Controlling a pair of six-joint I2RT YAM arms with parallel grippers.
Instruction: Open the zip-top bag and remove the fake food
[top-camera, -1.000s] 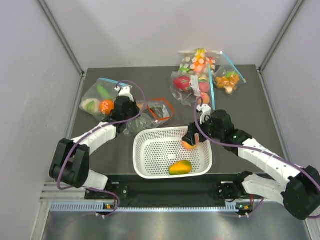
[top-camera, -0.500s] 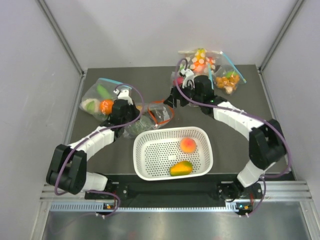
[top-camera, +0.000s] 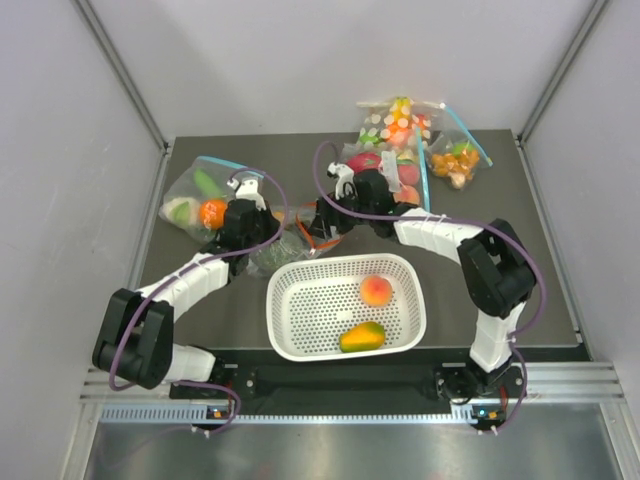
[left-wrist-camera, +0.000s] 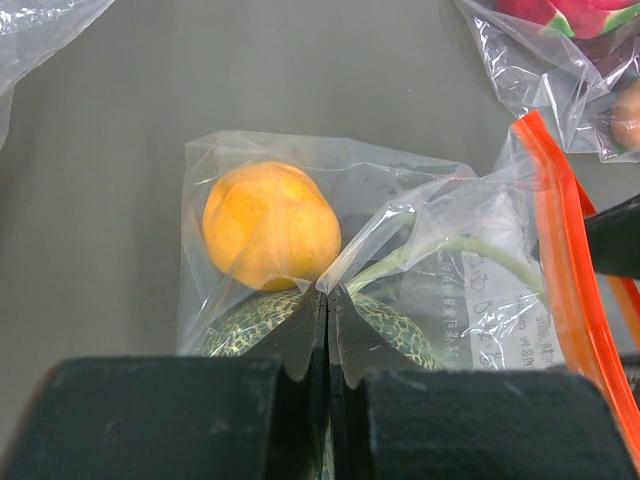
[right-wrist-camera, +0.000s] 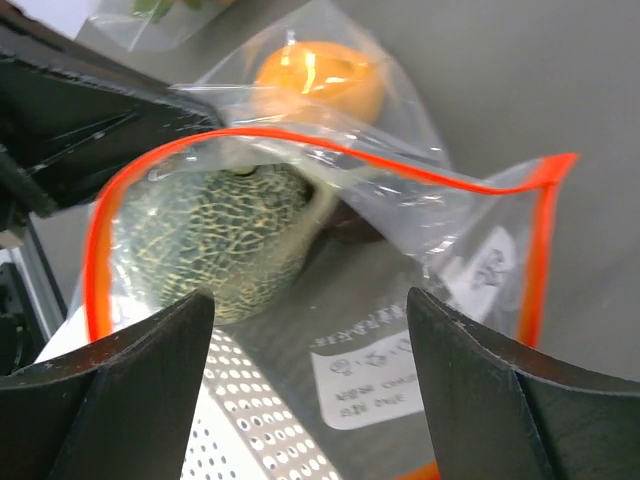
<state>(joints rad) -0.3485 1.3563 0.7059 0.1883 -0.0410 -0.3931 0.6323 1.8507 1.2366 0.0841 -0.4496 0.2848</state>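
The zip-top bag (top-camera: 303, 232) lies just behind the basket (top-camera: 310, 310), its mouth facing the right gripper (right-wrist-camera: 310, 305), whose jaws stand wide and empty. The melon (right-wrist-camera: 215, 245) sits ahead and to the left of them inside the rim (the small orange (right-wrist-camera: 320, 75) is deeper in). The left gripper (left-wrist-camera: 327, 305) is pinched closed on the bag's far end.

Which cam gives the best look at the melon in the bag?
Right wrist: the melon fills the left part of the open mouth of the zip-top bag, netted skin clear. Left wrist shows only slivers of it either side of the shut left end effector. Top external: just a dark blur under plastic.
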